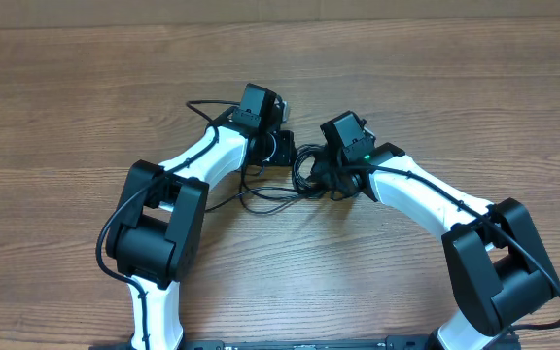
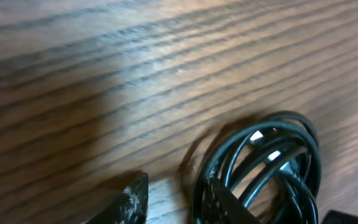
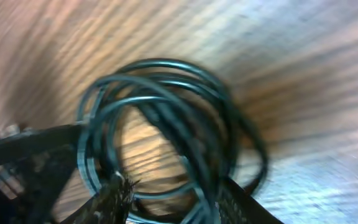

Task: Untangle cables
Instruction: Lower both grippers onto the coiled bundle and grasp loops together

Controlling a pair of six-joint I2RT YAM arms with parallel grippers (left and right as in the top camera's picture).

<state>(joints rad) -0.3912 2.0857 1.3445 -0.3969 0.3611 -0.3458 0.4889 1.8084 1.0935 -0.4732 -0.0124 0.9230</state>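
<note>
Though coiled, cables [image 3: 166, 124] between right jaws.

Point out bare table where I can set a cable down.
Free: wide table strip beyond the cables, the near patch between the arms, both outer sides. Crowded: centre, cables lying between left gripper and right gripper.

- Table [image 1: 455, 87]: mid-brown wood with fine, darker grain lines.
- Cables [image 3: 173, 127]: glossy black throughout; plug tips [image 2: 257, 135] silver.
- Left arm [image 1: 197, 160] and right arm [image 1: 426, 199]: white links, black joints and wiring.
- Right arm's wrist: one small green light [image 1: 366, 156].
- Left gripper [image 2: 174, 202] fingers [image 2: 132, 199]: black, flecked with pale scuffs.
</note>
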